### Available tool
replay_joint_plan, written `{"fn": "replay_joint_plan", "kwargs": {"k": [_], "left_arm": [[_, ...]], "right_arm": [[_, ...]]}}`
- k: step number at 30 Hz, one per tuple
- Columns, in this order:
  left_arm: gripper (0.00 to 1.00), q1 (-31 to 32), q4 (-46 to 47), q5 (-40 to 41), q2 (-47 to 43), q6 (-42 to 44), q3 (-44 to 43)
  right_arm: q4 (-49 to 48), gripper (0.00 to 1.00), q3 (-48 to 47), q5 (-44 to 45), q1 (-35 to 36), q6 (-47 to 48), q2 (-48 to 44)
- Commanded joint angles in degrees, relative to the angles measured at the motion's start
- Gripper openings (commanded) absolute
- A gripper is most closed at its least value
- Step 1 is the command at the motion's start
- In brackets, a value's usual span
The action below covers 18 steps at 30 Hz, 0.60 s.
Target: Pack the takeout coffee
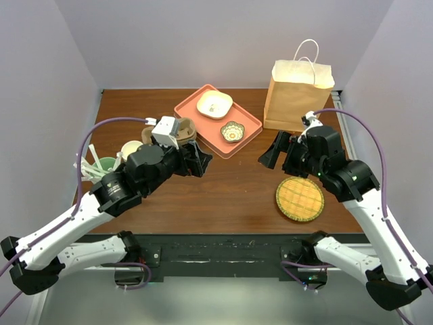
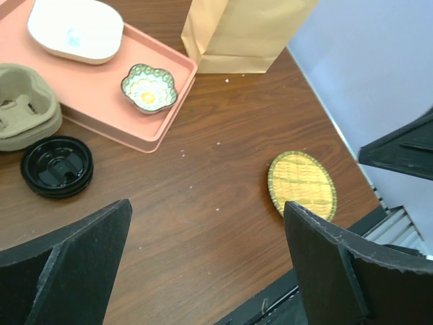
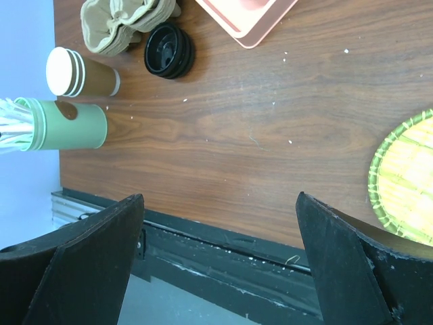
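L pincer (image 2: 208, 203) & R pincer (image 3: 220, 196) both apart, empty, over brown wood worktop (image 1: 230, 196); tan paper bag (image 1: 298, 95) upright behind.

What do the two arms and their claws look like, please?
The left arm and right arm have white shells with black joint housings. A purple cable loops along each. The left claw and right claw are matte black with broad, wedge-shaped fingers.
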<state>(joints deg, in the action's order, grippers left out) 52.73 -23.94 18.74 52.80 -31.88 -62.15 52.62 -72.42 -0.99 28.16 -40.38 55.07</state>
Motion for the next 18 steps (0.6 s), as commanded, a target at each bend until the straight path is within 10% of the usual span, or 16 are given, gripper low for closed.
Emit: {"fn": "replay_joint_plan", "kwargs": {"k": [1,6,12,18], "left_arm": [[1.0,0.1,-2.0,4.5,0.6,3.0,-2.0],[0.98,-1.5,-11.6,17.7,6.1,3.7,-7.4],[0.82,-19.4,-15.4,8.9,12.5,8.8,-11.2],[0.71,-26.3,-19.1,16.8,19.0,11.7,-14.8]], "right_arm": [[-0.9,0.99,1.0,1.0,-0.2,-1.5,-2.1],[-1.6,0.99,1.8,0.7,-0.2,-1.4,-4.2],[-1.8,0.98,1.7,-0.1,-0.2,1.4,-6.2],[-3.3,0.93,2.6,-2.3,-0.2,2.1,-8.2]]}}
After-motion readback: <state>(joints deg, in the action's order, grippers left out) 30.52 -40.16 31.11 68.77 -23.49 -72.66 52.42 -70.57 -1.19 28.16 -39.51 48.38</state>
